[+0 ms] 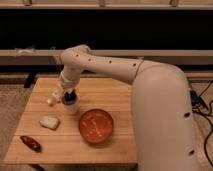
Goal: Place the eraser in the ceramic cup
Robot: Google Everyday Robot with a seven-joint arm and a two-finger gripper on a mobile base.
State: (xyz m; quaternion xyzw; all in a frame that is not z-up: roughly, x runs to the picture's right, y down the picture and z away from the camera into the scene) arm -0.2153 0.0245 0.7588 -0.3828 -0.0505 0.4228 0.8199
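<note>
The white ceramic cup (pixel 70 107) stands on the wooden table (pixel 115 95), left of centre. My gripper (pixel 67 95) hangs straight over the cup's mouth, reaching down from the white arm (pixel 105 65). A small dark block, the eraser (pixel 69 98), shows at the gripper's tip, right at the cup's rim. I cannot tell whether it is still held or rests in the cup.
A wide orange-red bowl (pixel 96 125) sits just right of and in front of the cup. A flat off-white pad (pixel 49 122) lies front left of the cup. A dark red elongated object (pixel 31 143) lies near the front-left corner. Cables run on the floor at right.
</note>
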